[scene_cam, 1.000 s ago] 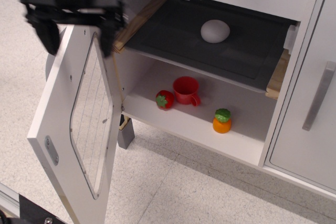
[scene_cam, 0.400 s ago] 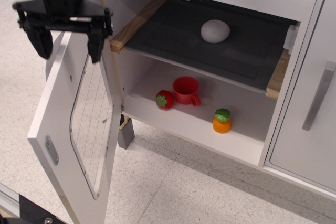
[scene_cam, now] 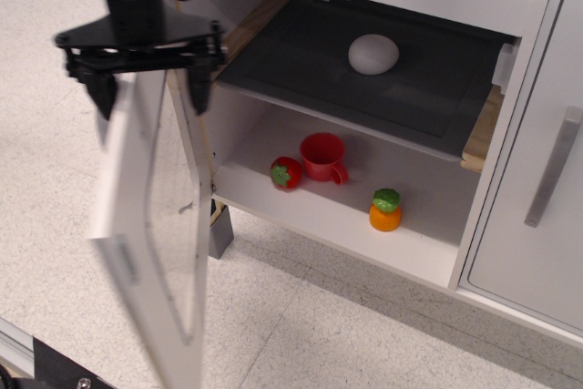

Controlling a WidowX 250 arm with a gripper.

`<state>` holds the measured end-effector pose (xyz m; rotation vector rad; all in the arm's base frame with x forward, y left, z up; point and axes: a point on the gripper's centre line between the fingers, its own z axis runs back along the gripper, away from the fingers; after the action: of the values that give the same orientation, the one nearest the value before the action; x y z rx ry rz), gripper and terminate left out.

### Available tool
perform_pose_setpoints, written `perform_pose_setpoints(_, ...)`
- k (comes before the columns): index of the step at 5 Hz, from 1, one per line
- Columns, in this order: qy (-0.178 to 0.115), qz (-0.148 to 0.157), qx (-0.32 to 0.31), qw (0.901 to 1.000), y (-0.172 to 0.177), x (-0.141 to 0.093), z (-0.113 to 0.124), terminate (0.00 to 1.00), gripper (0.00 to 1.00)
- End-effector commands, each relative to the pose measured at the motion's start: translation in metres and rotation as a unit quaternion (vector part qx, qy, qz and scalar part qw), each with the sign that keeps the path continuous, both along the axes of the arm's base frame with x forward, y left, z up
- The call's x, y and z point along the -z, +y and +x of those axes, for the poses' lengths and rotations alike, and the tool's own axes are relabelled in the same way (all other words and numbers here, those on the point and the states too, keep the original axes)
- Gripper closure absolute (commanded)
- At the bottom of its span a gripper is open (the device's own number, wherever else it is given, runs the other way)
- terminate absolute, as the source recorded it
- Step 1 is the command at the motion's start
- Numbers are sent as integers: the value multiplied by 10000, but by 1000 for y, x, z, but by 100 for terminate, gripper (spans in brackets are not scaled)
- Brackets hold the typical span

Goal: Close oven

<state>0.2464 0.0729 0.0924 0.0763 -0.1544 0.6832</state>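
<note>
The white toy oven (scene_cam: 364,216) stands open, with a dark tray (scene_cam: 364,75) pulled partly out on its upper shelf. Its door (scene_cam: 150,225), with a clear wire-lined window, swings out at the left and looks motion-blurred. My black gripper (scene_cam: 150,97) is open, its two fingers (scene_cam: 200,88) straddling the door's top edge, one on each face. The door's handle is hidden on its outer face.
A white egg (scene_cam: 373,53) lies on the tray. On the lower shelf are a red strawberry (scene_cam: 285,172), a red cup (scene_cam: 323,156) and an orange fruit (scene_cam: 385,209). A plain white cabinet door with a straight grey bar handle (scene_cam: 554,166) is at the right. Speckled floor lies in front.
My gripper has moved right and slightly down along the door's top edge. The door has swung from wide open toward the oven, now nearer edge-on to the camera.
</note>
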Motion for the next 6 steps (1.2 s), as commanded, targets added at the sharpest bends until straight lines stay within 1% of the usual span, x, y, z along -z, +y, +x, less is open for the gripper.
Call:
perform_pose_setpoints(1,-423,-315,-580,9969,-52,-12,30,0,0)
perform_pose_setpoints(2,-470,-540,-999,9924,-80,-11,51,0,0)
perform_pose_setpoints(3,-524,-752,-1451,9852,-93,-11,71,0,0)
perform_pose_setpoints(4,-598,-876,-1697,9798,-96,-15,83,0,0)
perform_pose_setpoints(5,-740,-969,-1861,9749,-95,-24,79,0,0)
perform_pose_setpoints(6,-1080,-1058,-1575,9759,-92,-51,60,0,0)
